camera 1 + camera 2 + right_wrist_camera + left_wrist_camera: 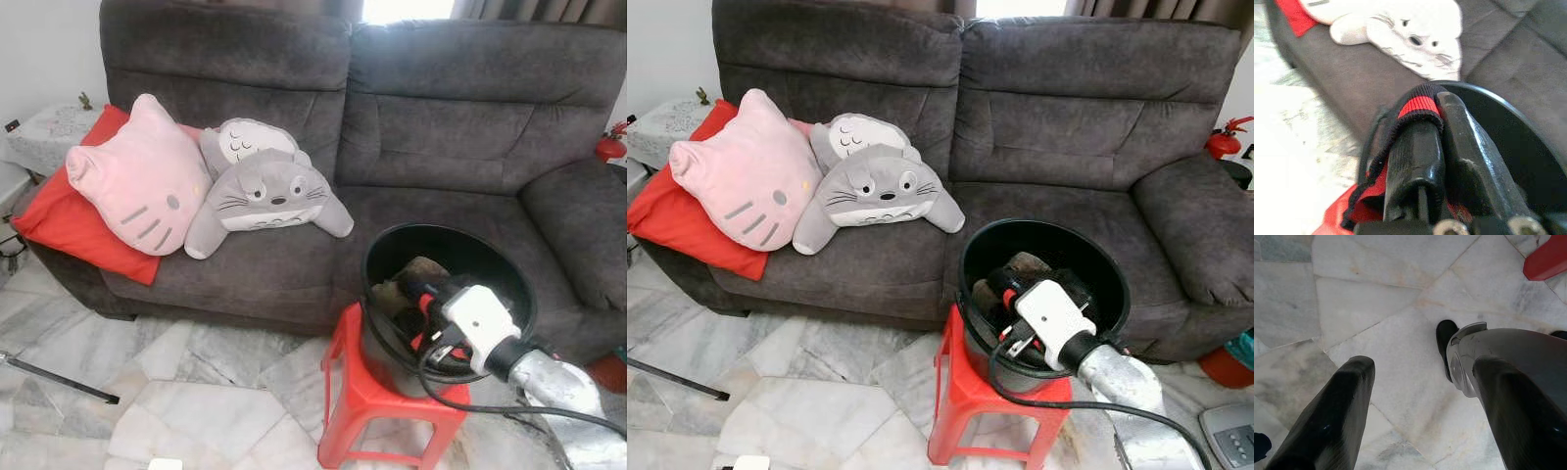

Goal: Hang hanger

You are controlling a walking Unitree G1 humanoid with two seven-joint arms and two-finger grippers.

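**Right wrist view: fingers closed on fabric at the bucket; no hanger identified**

Right wrist view findings: my right gripper (1442, 105) has its two black fingers pressed together, with a black-and-red ribbed garment (1418, 105) pinched between and draped over them. Directly beyond the fingertips lies the rim of the black bucket (1528, 147); farther out sit the grey Totoro plush (265, 196) and the dark grey sofa (451, 117).

Head views: the right gripper (1019, 284) reaches down into the bucket (1043, 230), which stands on a red plastic stool (965, 397). Contents under my fingers are dark and jumbled. I cannot pick out a hanger among them, nor any rail to hang one on.

My left gripper (1422, 396) hangs idle over the marble floor (1366, 298), fingers well apart, holding nothing.

Assessment: the step in hand is retrieval from the bucket. To do it well, I judge I should lift straight up, clear of the rim, so the cloth does not snag or tip the bucket off the narrow stool. A check is needed on whether a hanger comes up with the fabric; if not, a regrip lower down is warranted.
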